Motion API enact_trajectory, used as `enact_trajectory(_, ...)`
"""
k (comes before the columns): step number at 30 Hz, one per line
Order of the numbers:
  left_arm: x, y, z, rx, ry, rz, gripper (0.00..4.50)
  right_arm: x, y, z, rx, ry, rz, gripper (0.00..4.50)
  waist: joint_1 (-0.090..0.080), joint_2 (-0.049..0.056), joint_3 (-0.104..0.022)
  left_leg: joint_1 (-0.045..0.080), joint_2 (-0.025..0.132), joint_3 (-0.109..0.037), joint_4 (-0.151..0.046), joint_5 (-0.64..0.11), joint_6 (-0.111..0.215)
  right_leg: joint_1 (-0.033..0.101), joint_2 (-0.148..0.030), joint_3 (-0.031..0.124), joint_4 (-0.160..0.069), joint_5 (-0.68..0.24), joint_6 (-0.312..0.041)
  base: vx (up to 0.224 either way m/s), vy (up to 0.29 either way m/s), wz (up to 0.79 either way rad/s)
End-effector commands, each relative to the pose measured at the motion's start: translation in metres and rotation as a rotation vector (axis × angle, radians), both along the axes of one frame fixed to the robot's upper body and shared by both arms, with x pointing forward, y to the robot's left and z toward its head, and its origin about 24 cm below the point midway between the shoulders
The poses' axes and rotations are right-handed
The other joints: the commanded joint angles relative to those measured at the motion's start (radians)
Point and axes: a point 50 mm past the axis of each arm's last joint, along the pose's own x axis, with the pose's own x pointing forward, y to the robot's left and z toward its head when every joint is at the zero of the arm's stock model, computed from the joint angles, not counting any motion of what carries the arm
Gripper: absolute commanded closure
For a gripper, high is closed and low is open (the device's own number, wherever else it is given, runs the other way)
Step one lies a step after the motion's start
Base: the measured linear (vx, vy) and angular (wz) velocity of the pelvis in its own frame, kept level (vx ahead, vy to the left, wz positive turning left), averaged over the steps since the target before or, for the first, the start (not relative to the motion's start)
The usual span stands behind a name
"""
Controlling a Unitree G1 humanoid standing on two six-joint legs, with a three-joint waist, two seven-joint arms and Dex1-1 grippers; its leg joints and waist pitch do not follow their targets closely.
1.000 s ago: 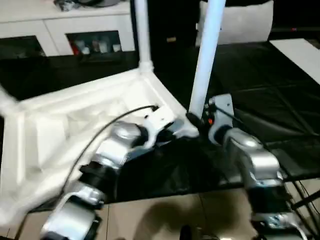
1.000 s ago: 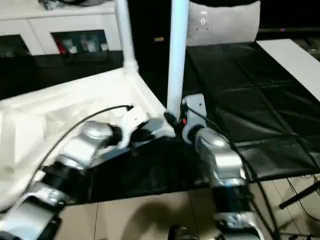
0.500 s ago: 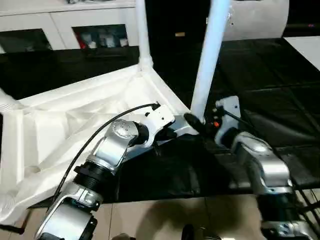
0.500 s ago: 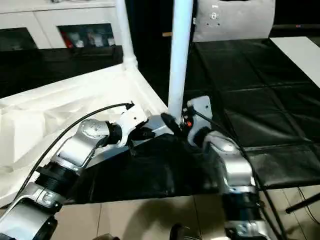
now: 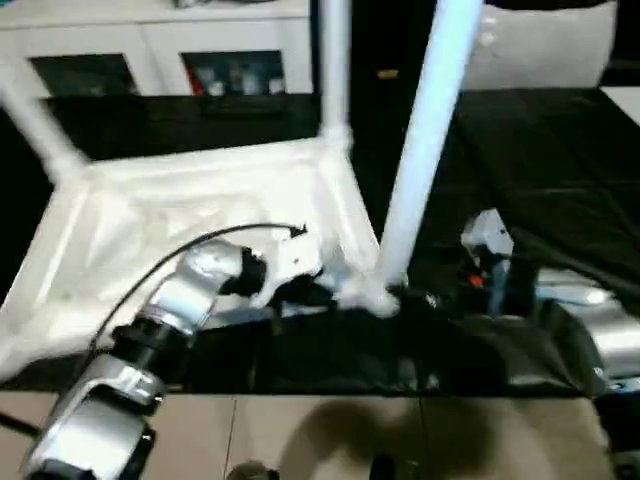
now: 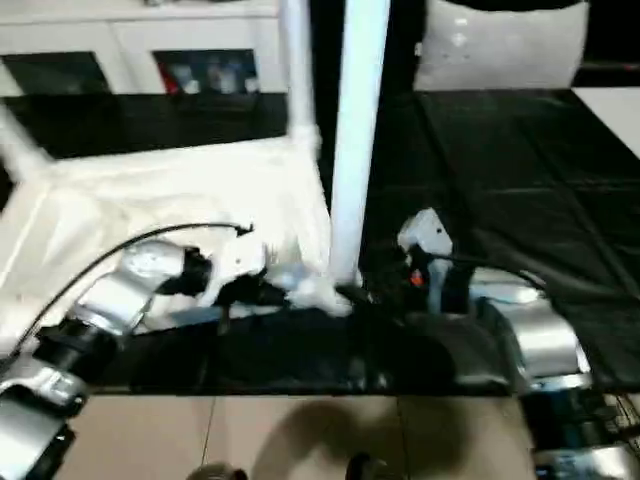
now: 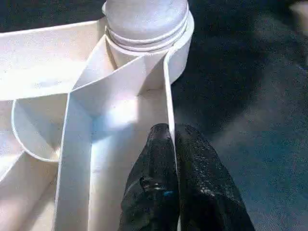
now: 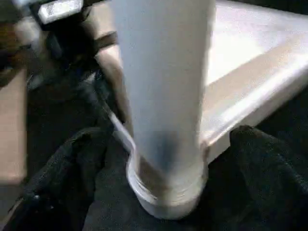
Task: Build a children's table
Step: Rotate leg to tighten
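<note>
- The children's table (image 5: 200, 200) lies upside down on the black surface (image 5: 560, 150), legs up.
- Left gripper (image 7: 171, 144) pinches its thin rim wall; right gripper (image 8: 159, 159) spread wide around the near leg (image 5: 425, 150).
- Light, stiff, slick plastic (best gripped by ribs or low on the leg).

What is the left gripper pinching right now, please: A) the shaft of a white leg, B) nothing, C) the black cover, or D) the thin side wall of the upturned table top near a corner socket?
D: in the left wrist view the left gripper has its two black fingers closed on either side of the thin rim wall of the table top, just below the corner where a leg sits in its socket.
</note>
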Motion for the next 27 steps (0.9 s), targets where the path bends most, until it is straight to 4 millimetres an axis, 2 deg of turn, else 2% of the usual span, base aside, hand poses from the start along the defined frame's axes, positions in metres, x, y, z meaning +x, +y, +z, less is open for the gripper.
enact_trajectory(1, -0.001, -0.013, 0.012, 0.005, -0.048, -0.12, 4.5, -0.001, 0.005, 0.002, 0.004, -0.005, 0.059, 0.03, 0.001, -0.009, -0.095, 0.0, 0.025, 0.011, -0.057, -0.041, 0.151, 0.083, -0.062, 0.069, -0.056, -0.305, -0.059, 0.0, 0.0, 0.0)
enact_trajectory(2, -0.003, -0.012, 0.012, 0.02, -0.047, -0.172, 4.5, -0.003, 0.006, 0.001, 0.001, 0.018, 0.129, 0.2, 0.01, -0.012, -0.098, 0.0, 0.024, 0.011, -0.057, -0.034, 0.153, 0.083, -0.061, 0.068, -0.053, -0.301, -0.065, 0.0, 0.0, 0.0)
enact_trajectory(7, -0.009, -0.013, 0.011, 0.044, -0.047, -0.265, 4.5, -0.004, 0.011, -0.001, 0.014, 0.069, 0.208, 0.57, 0.026, -0.013, -0.098, -0.001, 0.031, 0.011, -0.058, -0.017, 0.151, 0.082, -0.065, 0.073, -0.048, -0.284, -0.08, 0.0, 0.0, 0.0)
enact_trajectory(8, -0.01, -0.014, 0.011, 0.045, -0.049, -0.274, 4.5, -0.004, 0.012, -0.001, 0.015, 0.077, 0.217, 0.65, 0.028, -0.02, -0.098, -0.001, 0.03, 0.013, -0.058, -0.024, 0.146, 0.083, -0.065, 0.072, -0.05, -0.299, -0.077, 0.0, 0.0, 0.0)
enact_trajectory(10, -0.01, -0.014, 0.011, 0.044, -0.051, -0.283, 4.5, -0.005, 0.013, -0.002, 0.015, 0.085, 0.23, 0.73, 0.033, -0.017, -0.096, 0.0, 0.027, 0.015, -0.059, -0.034, 0.135, 0.083, -0.066, 0.071, -0.054, -0.331, -0.066, 0.0, 0.0, 0.0)
enact_trajectory(11, -0.01, -0.014, 0.011, 0.044, -0.052, -0.286, 4.5, -0.005, 0.014, -0.002, 0.015, 0.087, 0.234, 0.95, 0.033, -0.017, -0.096, -0.001, 0.026, 0.015, -0.059, -0.04, 0.129, 0.084, -0.065, 0.07, -0.056, -0.344, -0.058, 0.0, 0.0, 0.0)
enact_trajectory(14, -0.011, -0.015, 0.01, 0.042, -0.055, -0.295, 4.5, -0.005, 0.015, -0.003, 0.016, 0.1, 0.255, 1.18, 0.032, -0.019, -0.096, -0.001, 0.024, 0.016, -0.06, -0.05, 0.12, 0.084, -0.063, 0.067, -0.06, -0.368, -0.039, 0.0, 0.0, 0.0)
enact_trajectory(15, -0.011, -0.014, 0.01, 0.042, -0.055, -0.299, 4.5, -0.006, 0.016, -0.004, 0.013, 0.105, 0.268, 1.18, 0.032, -0.019, -0.097, -0.001, 0.024, 0.016, -0.06, -0.049, 0.119, 0.084, -0.063, 0.067, -0.061, -0.368, -0.038, 0.0, 0.0, 0.0)
enact_trajectory(16, -0.011, -0.014, 0.01, 0.042, -0.056, -0.302, 4.5, -0.006, 0.016, -0.004, 0.01, 0.108, 0.275, 1.38, 0.032, -0.021, -0.098, -0.002, 0.023, 0.015, -0.06, -0.043, 0.12, 0.084, -0.062, 0.067, -0.06, -0.362, -0.036, 0.0, 0.0, 0.0)
enact_trajectory(21, -0.009, -0.011, 0.008, 0.049, -0.061, -0.292, 4.5, -0.008, 0.013, -0.004, 0.001, 0.121, 0.299, 1.82, 0.034, -0.022, -0.099, -0.004, 0.024, 0.015, -0.058, -0.03, 0.127, 0.084, -0.061, 0.067, -0.057, -0.344, -0.035, 0.0, 0.0, 0.0)
enact_trajectory(23, -0.009, -0.011, 0.008, 0.046, -0.059, -0.286, 4.5, -0.009, 0.013, -0.003, 0.009, 0.126, 0.304, 1.98, 0.033, -0.024, -0.098, -0.004, 0.023, 0.016, -0.059, -0.033, 0.125, 0.083, -0.061, 0.067, -0.059, -0.355, -0.031, 0.0, 0.0, 0.0)
enact_trajectory(27, -0.008, -0.011, 0.008, 0.023, -0.047, -0.243, 4.5, -0.013, 0.018, -0.002, 0.069, 0.154, 0.311, 2.28, 0.033, -0.023, -0.096, -0.002, 0.021, 0.017, -0.059, -0.043, 0.118, 0.084, -0.06, 0.065, -0.064, -0.382, -0.019, 0.0, 0.0, 0.0)
